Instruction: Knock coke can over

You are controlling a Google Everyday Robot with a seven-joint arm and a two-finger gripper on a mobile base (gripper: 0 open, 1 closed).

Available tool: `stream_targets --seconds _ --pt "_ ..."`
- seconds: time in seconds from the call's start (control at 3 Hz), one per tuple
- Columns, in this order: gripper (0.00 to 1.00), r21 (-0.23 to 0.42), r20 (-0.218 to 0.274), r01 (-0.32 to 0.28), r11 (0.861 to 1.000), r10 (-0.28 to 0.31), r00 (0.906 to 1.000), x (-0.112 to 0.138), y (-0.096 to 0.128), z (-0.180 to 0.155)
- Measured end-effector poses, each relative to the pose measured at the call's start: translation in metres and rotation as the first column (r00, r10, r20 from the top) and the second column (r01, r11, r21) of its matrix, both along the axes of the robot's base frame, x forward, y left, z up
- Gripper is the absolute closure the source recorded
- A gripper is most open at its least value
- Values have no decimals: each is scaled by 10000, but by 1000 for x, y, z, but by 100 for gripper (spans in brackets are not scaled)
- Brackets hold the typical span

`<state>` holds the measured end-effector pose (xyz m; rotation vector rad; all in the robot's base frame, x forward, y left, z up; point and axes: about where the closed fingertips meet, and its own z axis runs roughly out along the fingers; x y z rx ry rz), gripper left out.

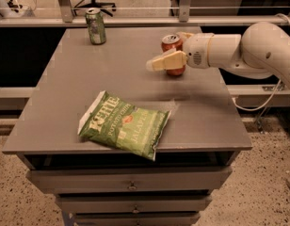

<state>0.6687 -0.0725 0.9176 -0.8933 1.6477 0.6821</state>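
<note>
A: Since the white arm [258, 46] reaches in from the right edge of the frame, where does the gripper [165, 55] end up?

B: Right of centre in the upper half, low over the grey table [65, 88] and right at the coke can [172, 42].

A: And the can itself?

B: It is tipping to the left on the table's far right part, silver top up. Its red side shows above and below the near finger [164, 61], which crosses in front of its lower half and points toward the left of the frame.

A: Is the tool pinching it?

B: It looks spread. A bit of cream shows behind the can at its upper right, so the can appears to sit between the two sides. Whether either one touches the metal cannot be told.

A: What else is on the table?

B: A green-and-white soda can [95, 26] stands upright near the far edge, in the upper left, well apart from the red one. A green bag of Kettle jalapeño chips [125, 125] lies flat toward the near edge, left of centre.

A: Below the tabletop?

B: Drawer fronts [131, 180] with small knobs, stacked along the bottom of the frame.
</note>
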Motion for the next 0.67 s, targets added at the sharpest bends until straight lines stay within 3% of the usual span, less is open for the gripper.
stream_targets --seconds 0.67 --pt "0 1263 -243 -1221 9844 1261 9917 -31 58 39"
